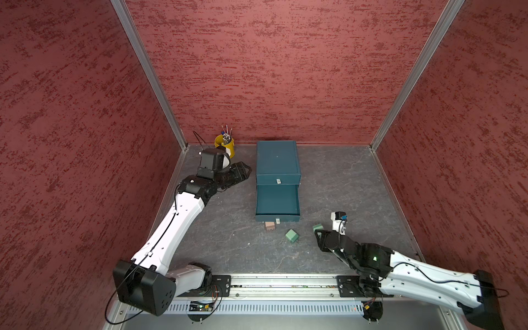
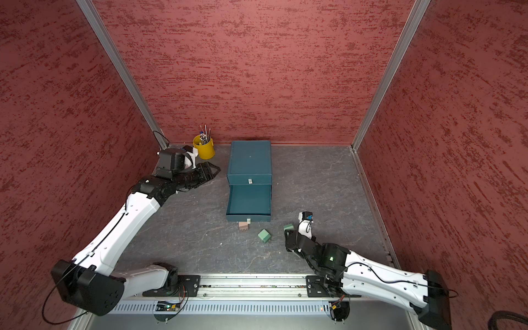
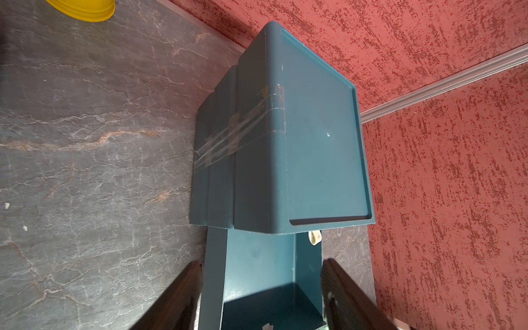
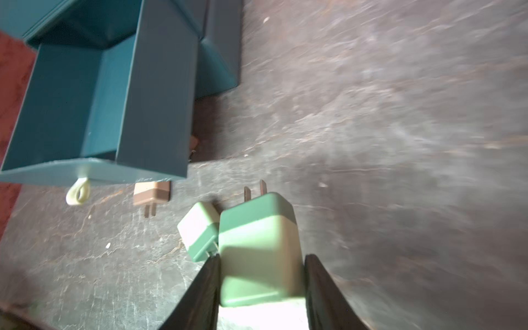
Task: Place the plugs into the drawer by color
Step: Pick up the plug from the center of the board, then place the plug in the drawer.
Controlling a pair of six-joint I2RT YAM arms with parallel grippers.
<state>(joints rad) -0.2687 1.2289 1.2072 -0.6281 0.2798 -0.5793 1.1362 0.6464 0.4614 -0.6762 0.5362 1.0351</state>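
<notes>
Green plastic shows at the lower middle of the right wrist view: a green plug [image 4: 255, 228], prongs pointing away from the wrist, sits clamped between the fingers of the right gripper [image 4: 263, 258]; whether it is off the table I cannot tell. A second green plug [image 1: 292, 236] lies on the grey table nearby, and a tan plug [image 1: 270, 226] rests just before the front wall of the pulled-out lower drawer [image 1: 285, 218] of the teal drawer unit [image 1: 277, 157]. The left gripper [image 1: 247, 170] hovers beside the unit, jaws apart and holding nothing, near a yellow pen cup [image 1: 228, 150].
</notes>
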